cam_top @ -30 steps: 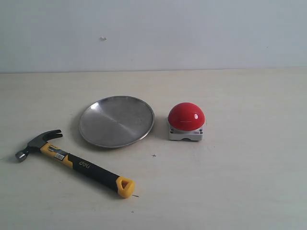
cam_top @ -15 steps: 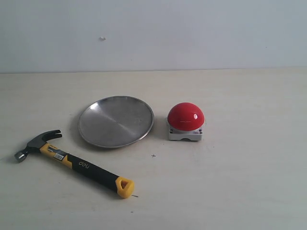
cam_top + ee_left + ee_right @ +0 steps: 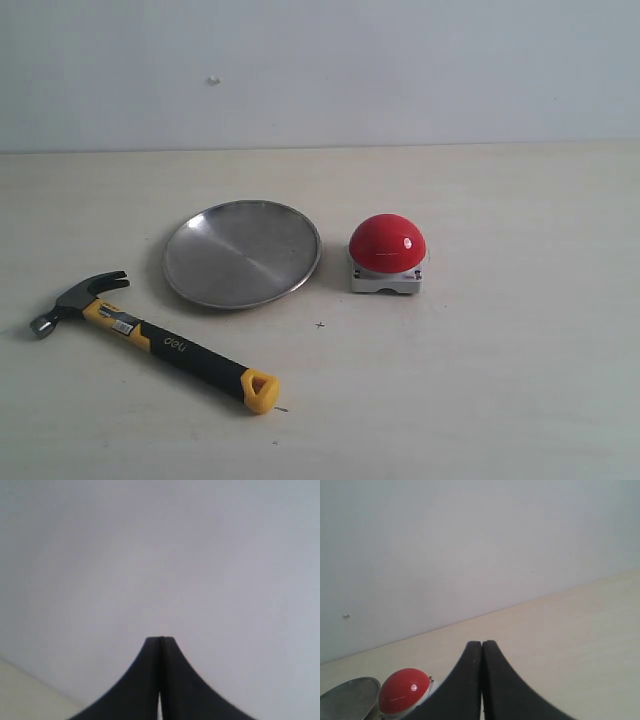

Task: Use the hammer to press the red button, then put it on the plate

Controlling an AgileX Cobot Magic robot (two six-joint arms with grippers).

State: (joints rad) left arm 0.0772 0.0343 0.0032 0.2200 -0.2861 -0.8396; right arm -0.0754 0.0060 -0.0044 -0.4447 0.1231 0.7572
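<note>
The hammer (image 3: 150,339) lies flat on the table at the left front, its dark steel head to the left and its yellow looped end toward the middle. Behind it rests the round silver plate (image 3: 242,253). Right of the plate stands the red button (image 3: 387,243) on its light-grey base. Neither arm shows in the exterior view. My left gripper (image 3: 160,639) is shut and empty, facing a pale wall. My right gripper (image 3: 482,642) is shut and empty too, with the red button (image 3: 403,697) and the plate's rim (image 3: 350,695) off to one side of it.
A pale wooden table (image 3: 500,380) carries everything, with a plain grey-white wall (image 3: 400,70) behind it. A small dark mark (image 3: 320,324) sits on the tabletop in front of the plate.
</note>
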